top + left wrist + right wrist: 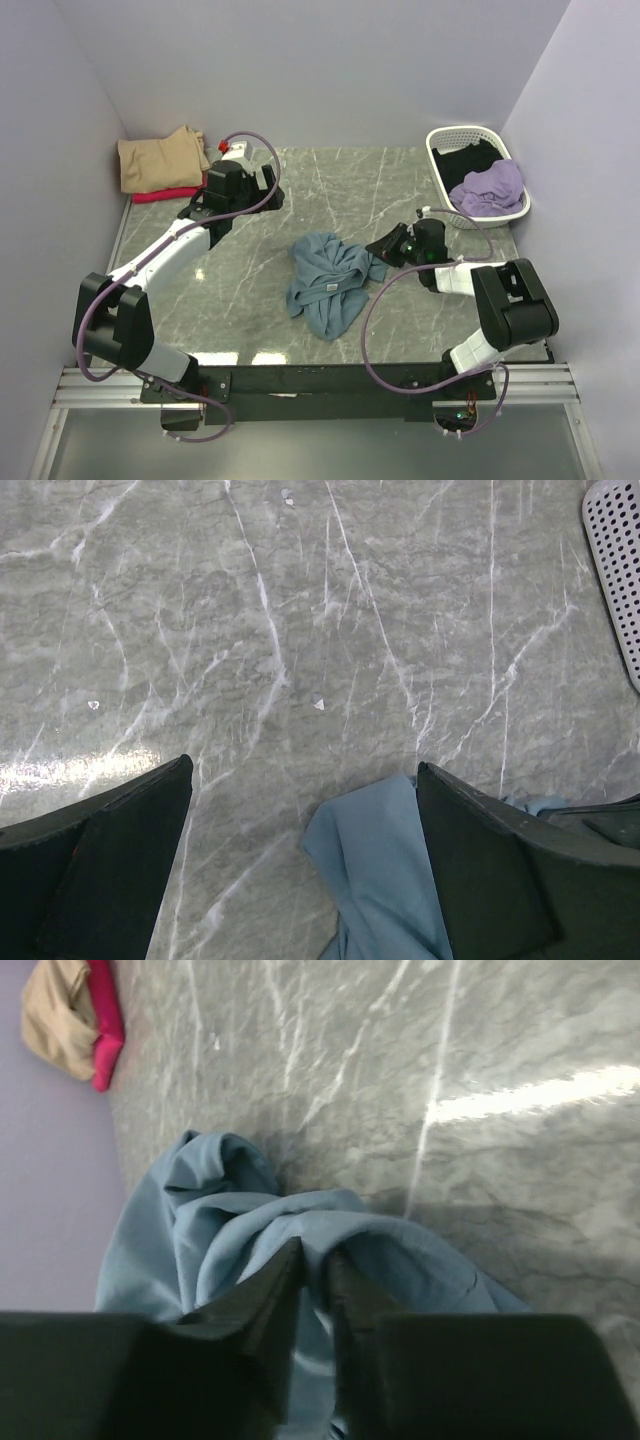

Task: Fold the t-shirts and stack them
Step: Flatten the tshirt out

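Observation:
A teal-blue t-shirt (328, 282) lies crumpled in the middle of the table. My right gripper (384, 247) is at its right edge, shut on a fold of the cloth; the right wrist view shows the fingers (270, 1300) pinching the teal-blue t-shirt (220, 1220). My left gripper (262, 196) is open and empty, held above the table at the back left; in the left wrist view (305, 780) a corner of the teal-blue t-shirt (380, 870) lies below it. A folded tan t-shirt (160, 160) sits on a red one (160, 195) in the far left corner.
A white lattice basket (475, 180) at the back right holds a lilac shirt (490, 188) and a black shirt (468, 158). Purple walls close in the left, back and right. The basket's rim (615, 570) shows in the left wrist view.

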{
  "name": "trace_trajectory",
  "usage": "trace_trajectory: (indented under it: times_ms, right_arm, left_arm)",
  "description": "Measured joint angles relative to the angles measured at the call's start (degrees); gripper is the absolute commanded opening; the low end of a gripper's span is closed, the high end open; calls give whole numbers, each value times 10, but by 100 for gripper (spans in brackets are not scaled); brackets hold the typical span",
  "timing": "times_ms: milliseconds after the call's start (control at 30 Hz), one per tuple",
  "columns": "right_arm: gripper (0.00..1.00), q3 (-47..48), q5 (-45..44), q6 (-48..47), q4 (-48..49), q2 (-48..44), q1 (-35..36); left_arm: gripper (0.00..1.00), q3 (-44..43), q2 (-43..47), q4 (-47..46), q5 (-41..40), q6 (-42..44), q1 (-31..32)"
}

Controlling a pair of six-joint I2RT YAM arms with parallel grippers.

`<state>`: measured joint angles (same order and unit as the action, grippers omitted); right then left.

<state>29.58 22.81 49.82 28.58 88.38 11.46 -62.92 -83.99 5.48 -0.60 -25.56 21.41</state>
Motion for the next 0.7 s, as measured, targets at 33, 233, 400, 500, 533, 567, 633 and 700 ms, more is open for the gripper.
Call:
trace_trajectory:
  times_ms: [33, 233, 400, 500, 533, 567, 633, 700]
  right_arm:
    - [13, 0, 9, 3, 8, 4, 0]
    - [5, 6, 37, -8, 19, -2, -1]
    - [4, 57, 40, -69, -83, -65, 3]
    - [4, 138, 40, -124, -182, -113, 11]
    - [4, 175, 40, -142, -211, -130, 17]
    - [5, 216, 40, -161, -244, -144, 22]
    - [7, 281, 41, -189, -283, -165, 30]
    - [6, 347, 47, -213, -325, -180, 38]
  left_arm:
    - [99, 0, 0, 0, 0, 0, 0]
    - [100, 0, 0, 0, -3, 0, 0]
    - [99, 0, 0, 0, -3, 0, 0]
    - [99, 0, 0, 0, -3, 0, 0]
    - [99, 0, 0, 0, -3, 0, 0]
    - [99, 0, 0, 0, -3, 0, 0]
    - [100, 0, 0, 0, -3, -1, 0]
    - [100, 0, 0, 0, -3, -1, 0]
